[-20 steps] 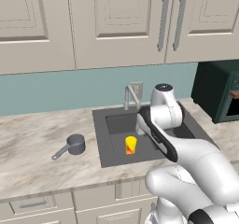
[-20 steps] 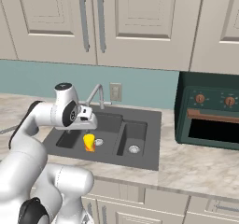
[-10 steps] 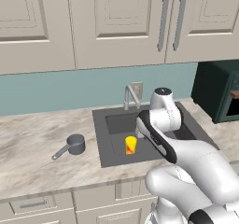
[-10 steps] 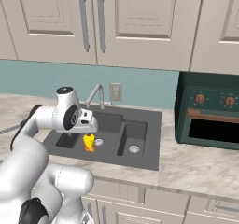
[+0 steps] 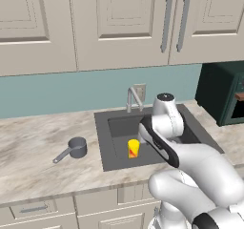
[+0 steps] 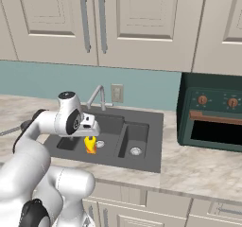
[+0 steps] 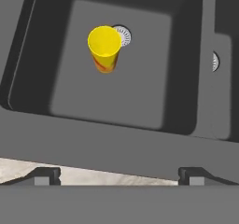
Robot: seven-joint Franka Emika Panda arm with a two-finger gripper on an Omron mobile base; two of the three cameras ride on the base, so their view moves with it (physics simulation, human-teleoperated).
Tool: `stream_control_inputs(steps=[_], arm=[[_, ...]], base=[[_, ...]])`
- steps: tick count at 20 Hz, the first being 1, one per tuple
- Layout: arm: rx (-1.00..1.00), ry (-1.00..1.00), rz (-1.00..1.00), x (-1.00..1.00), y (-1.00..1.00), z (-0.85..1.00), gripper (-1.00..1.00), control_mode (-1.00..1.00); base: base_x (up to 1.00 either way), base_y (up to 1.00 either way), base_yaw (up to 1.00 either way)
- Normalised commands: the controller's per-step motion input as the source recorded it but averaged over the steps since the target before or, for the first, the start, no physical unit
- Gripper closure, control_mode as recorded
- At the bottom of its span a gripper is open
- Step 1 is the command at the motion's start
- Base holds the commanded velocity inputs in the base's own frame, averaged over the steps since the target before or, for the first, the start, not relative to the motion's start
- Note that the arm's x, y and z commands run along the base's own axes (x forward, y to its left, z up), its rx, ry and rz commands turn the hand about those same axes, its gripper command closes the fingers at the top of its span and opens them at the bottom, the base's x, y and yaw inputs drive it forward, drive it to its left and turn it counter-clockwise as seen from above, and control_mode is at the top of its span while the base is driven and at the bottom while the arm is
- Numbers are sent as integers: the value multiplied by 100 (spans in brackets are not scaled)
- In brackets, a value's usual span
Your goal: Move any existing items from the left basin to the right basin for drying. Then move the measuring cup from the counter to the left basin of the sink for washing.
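Note:
The existing item, a yellow cup (image 7: 105,48) with a red-orange lower part, stands upright in the left basin (image 7: 116,92) beside the silver drain (image 7: 123,34). It is also visible as the yellow cup (image 5: 134,148) and the yellow cup (image 6: 90,144) in the two base views. My gripper (image 7: 120,176) hangs open and empty above the sink's near rim, short of that cup. In the right base view the gripper (image 6: 90,132) sits just over the cup. The measuring cup (image 5: 76,148), dark grey with a long handle, rests on the counter (image 5: 33,151) left of the sink. The right basin (image 6: 134,135) holds nothing.
A slim silver faucet (image 5: 133,97) rises behind the sink, close to the arm. A dark green oven (image 6: 210,112) stands on the counter to the right. Cream wall cabinets (image 5: 119,23) hang above, and drawers (image 5: 33,209) run below the counter edge.
The arm has sunk slightly toward the left basin, jaws still open. The yellow cup and the measuring cup have not moved.

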Motion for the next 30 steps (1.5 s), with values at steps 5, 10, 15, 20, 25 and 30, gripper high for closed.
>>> stream_control_inputs(steps=[5,10,15,20,25,30], arm=[[0,0,0,17,0,-17,-100,-100],[0,0,-1,20,0,-15,-100,-100],[0,0,-1,15,0,-11,-100,-100],[0,0,-2,11,0,-4,-100,-100],[0,1,-2,2,0,0,-100,-100],[0,2,-2,1,1,-4,-100,-100]], base=[[0,0,0],[0,0,0],[0,0,0],[0,0,0],[0,0,0],[0,0,0]])
